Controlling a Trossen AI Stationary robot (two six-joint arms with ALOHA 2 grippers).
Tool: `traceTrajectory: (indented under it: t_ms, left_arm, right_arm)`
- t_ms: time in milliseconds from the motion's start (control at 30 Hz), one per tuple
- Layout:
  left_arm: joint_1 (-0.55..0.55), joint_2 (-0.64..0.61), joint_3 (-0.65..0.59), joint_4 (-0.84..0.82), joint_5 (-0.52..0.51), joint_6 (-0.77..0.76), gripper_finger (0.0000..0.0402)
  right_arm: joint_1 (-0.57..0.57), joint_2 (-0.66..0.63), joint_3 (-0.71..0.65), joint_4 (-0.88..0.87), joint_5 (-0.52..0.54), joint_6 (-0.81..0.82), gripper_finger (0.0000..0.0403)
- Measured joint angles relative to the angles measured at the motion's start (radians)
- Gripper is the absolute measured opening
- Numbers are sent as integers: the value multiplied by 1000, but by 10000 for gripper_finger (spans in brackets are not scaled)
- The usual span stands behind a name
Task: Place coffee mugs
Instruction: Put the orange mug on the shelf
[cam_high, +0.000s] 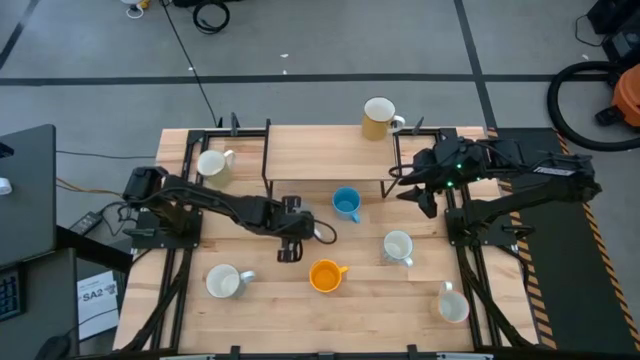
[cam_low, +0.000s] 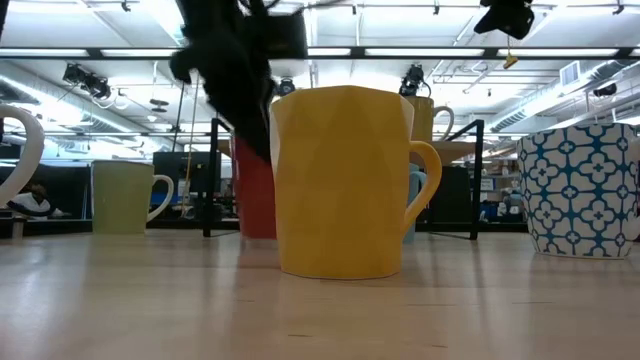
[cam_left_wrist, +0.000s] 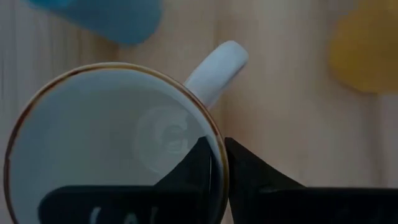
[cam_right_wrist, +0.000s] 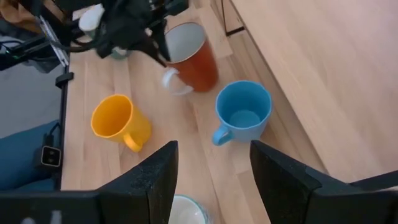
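Tabletop: left gripper (cam_right_wrist: 152, 46) pinching red-orange mug (cam_right_wrist: 189, 56).

Glossy ceramic mugs (cam_right_wrist: 242, 112) on matt wooden table (cam_high: 300, 300).

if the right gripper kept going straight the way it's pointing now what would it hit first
Most likely the blue mug, which sits straight ahead of the open right gripper; the red-orange mug is farther on, though depth is unclear.

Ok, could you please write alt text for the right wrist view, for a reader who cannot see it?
The left claw grips the rim of a red-orange mug on the wooden table. Nearer the camera stand a blue mug and an orange mug, with the right claw open in the foreground.
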Motion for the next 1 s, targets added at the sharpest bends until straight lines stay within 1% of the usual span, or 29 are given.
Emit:
traceTrajectory:
  t_ms: [167, 233, 367, 500, 633, 767, 867, 1000]
  left_arm:
    - [-33, 0, 145, -105, -1, 6, 34]
    - [-35, 0, 207, -125, 18, 15, 34]
    - [-23, -2, 336, -153, 33, 44, 34]
    - [14, -2, 451, -155, 29, 121, 34]
    - [78, -3, 552, -155, 33, 185, 34]
    - [173, -3, 626, -152, 88, 243, 34]
    - [251, -4, 649, -141, 119, 274, 34]
    - [361, -2, 649, -118, 169, 297, 34]
  right_arm:
    - [0, -24, 0, 0, 0, 1, 206]
    - [0, -31, 0, 0, 1, 0, 206]
    - [0, -35, 0, 0, 1, 0, 206]
    - [0, -35, 0, 0, 2, -1, 206]
    - [0, -35, 0, 0, 3, 3, 205]
    - [0, -35, 0, 0, 3, 5, 205]
    - [0, -35, 0, 0, 3, 5, 205]
    - [0, -35, 0, 0, 3, 5, 205]
